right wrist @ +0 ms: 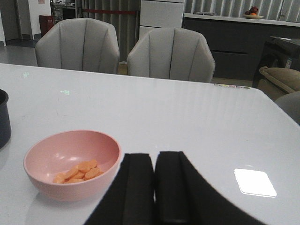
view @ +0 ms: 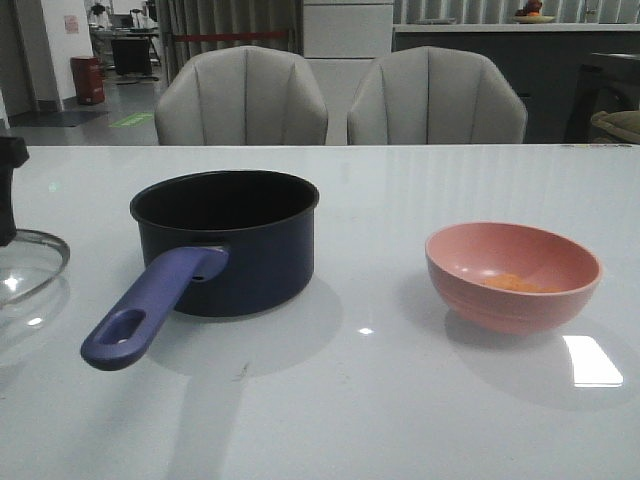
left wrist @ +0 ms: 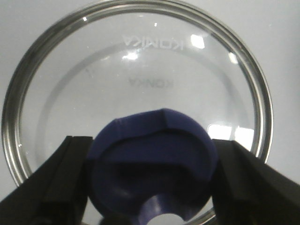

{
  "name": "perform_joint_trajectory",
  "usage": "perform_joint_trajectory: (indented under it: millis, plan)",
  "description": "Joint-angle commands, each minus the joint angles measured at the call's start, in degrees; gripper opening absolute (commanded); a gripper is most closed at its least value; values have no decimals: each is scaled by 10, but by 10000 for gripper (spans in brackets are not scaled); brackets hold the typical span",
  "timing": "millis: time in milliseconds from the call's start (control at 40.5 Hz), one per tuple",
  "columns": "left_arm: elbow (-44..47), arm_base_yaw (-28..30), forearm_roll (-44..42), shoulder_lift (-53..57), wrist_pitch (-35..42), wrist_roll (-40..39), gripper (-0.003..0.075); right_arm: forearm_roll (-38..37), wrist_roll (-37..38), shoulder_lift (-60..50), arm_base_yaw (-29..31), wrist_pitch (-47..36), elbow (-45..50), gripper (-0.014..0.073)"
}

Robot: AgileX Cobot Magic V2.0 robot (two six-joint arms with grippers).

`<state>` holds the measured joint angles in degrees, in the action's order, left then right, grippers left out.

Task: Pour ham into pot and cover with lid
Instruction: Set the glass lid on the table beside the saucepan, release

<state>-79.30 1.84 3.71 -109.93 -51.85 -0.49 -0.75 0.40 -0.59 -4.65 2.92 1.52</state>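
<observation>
The dark navy pot point(view: 240, 250) stands left of centre on the table, its purple-blue handle point(view: 150, 305) pointing toward me. The ham point(view: 515, 284), small orange pieces, lies in the pink bowl point(view: 512, 275) at the right. The clear glass lid point(view: 25, 260) is at the far left edge. In the left wrist view my left gripper point(left wrist: 151, 140) has its jaws against both sides of the lid's point(left wrist: 140, 61) dark blue knob point(left wrist: 154, 159). My right gripper point(right wrist: 154, 159) is shut and empty, beside the bowl point(right wrist: 70, 164) and ham point(right wrist: 77, 171). It is out of the front view.
The white glossy table point(view: 380, 400) carries the pot and the bowl about a bowl's width apart. Two grey chairs point(view: 340, 100) stand behind the far edge. The pot's wall shows at the edge of the right wrist view point(right wrist: 3, 117).
</observation>
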Motion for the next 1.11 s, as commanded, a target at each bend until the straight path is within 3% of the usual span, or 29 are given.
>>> perform_joint_trajectory:
  millis: [0,198,445,741,1087]
  plan:
    - [16,7,5,38,54,5,329,-6,-1,-12,2,-48,-3,155]
    - [32,8,5,36,66,31,358,-6,-1,-12,2,-48,-3,155]
    - [28,4,7,36,60,31,633,-6,-1,-12,2,-48,-3,155]
    - [3,-24,0,75,25,32,637,-6,-1,-12,2,-48,-3,155]
    - [65,-25,-18,255,84,32,637,-6,-1,-12,2,-48,-3,155]
